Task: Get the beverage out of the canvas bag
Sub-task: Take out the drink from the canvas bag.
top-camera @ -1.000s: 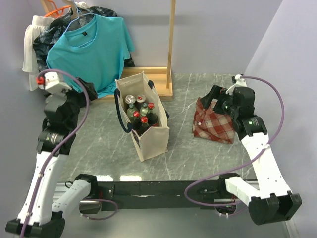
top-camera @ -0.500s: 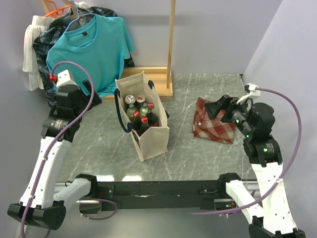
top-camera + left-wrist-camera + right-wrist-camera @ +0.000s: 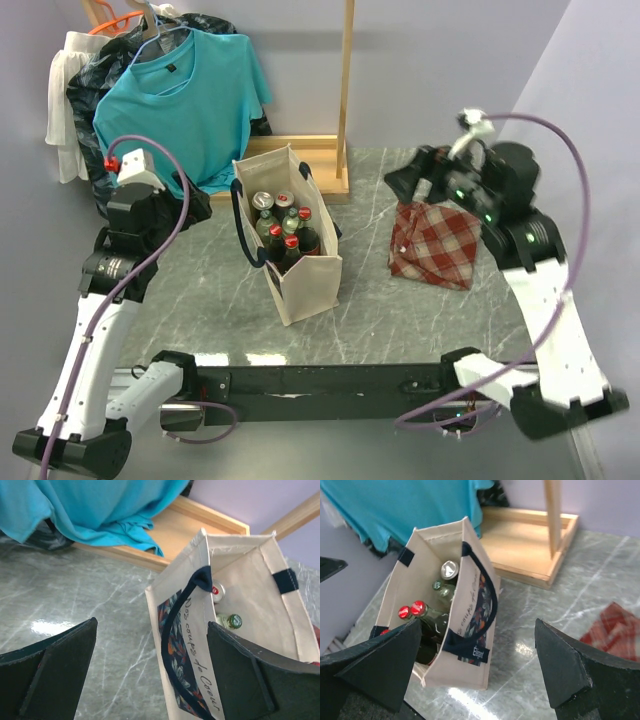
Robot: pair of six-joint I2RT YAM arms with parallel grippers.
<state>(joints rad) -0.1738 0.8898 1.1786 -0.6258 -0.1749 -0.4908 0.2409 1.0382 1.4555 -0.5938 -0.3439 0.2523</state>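
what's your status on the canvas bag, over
Left gripper open, empty, left of canvas bag. Right gripper open, empty, near plaid bag. Bottles and cans upright inside, none gripped. Bag mouth unobstructed.

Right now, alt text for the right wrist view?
A tall cream canvas bag with navy handles stands open on a grey marble tabletop, holding red-capped bottles and a silver can. The open right gripper frames it; a red plaid cloth lies right.

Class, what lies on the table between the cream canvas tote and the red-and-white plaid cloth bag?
Nothing: bare grey marble tabletop separates cream canvas tote and plaid cloth bag, per top external view.
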